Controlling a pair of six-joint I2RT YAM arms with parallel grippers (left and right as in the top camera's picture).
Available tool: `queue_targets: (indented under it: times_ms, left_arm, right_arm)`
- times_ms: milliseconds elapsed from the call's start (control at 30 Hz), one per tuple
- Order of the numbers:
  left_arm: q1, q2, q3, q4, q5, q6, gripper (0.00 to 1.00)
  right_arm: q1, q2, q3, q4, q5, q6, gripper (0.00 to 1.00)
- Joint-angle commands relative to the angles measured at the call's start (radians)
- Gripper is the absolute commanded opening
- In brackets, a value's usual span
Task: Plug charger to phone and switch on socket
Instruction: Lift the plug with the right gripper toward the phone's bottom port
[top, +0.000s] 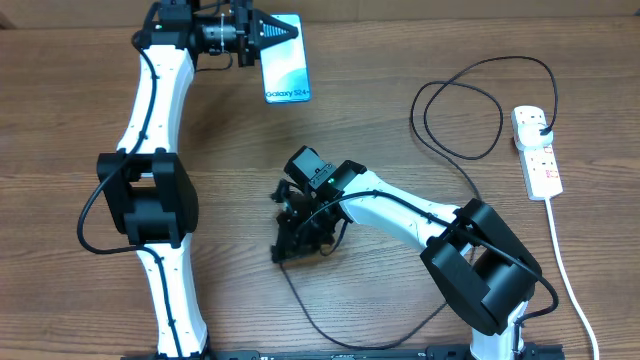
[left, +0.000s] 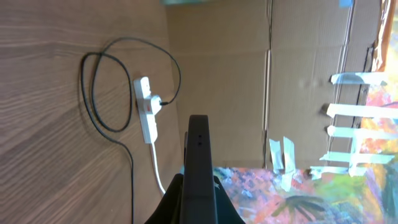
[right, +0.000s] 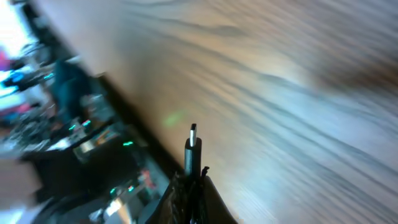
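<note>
Left fingers (top: 270, 30) were clamped on the phone (top: 285, 62) at the far side of the worktop (top: 230, 300), and the right fingers (right: 208, 202) were pinched shut on the charger (right: 194, 155) just behind its tip (right: 193, 129), well apart from the phone. Its other end already sat in the socket (top: 538, 152). My worry: that tiny tip meeting the port crooked and bending, or shoving the phone loose in its grip.

Left end effector (top: 272, 32) clamped on slim rectangular smartphone with lit blue-teal screen (top: 286, 68), far edge of wooden worktop (top: 380, 60). Right end effector (top: 288, 248) mid-worktop, closed on thin black charger cable (top: 414, 112); cable loops right to white elongated power strip (top: 538, 155).
</note>
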Motion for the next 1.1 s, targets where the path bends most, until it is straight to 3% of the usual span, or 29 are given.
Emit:
queue_targets:
  times_ms: [0, 200, 433, 800, 1067]
  left_arm:
    - [0.031, -0.011, 0.022, 0.0, 0.037, 0.011, 0.04]
    - [0.056, -0.011, 0.022, 0.0, 0.043, 0.011, 0.04]
    - [0.081, -0.011, 0.022, 0.0, 0.051, 0.011, 0.04]
    - [0.095, -0.011, 0.022, 0.002, 0.05, 0.016, 0.04]
    - [0.095, -0.011, 0.022, 0.022, 0.049, 0.015, 0.04]
  right_arm:
    - [0.0, 0.014, 0.02, 0.067, -0.21, -0.045, 0.04]
    - [-0.012, 0.014, 0.02, 0.241, -0.385, -0.002, 0.04]
    - [-0.083, 0.014, 0.02, 0.511, -0.417, 0.267, 0.04]
    - [-0.231, 0.014, 0.02, 1.13, -0.386, 0.756, 0.04]
    - [-0.287, 0.014, 0.02, 1.258, -0.306, 0.928, 0.04]
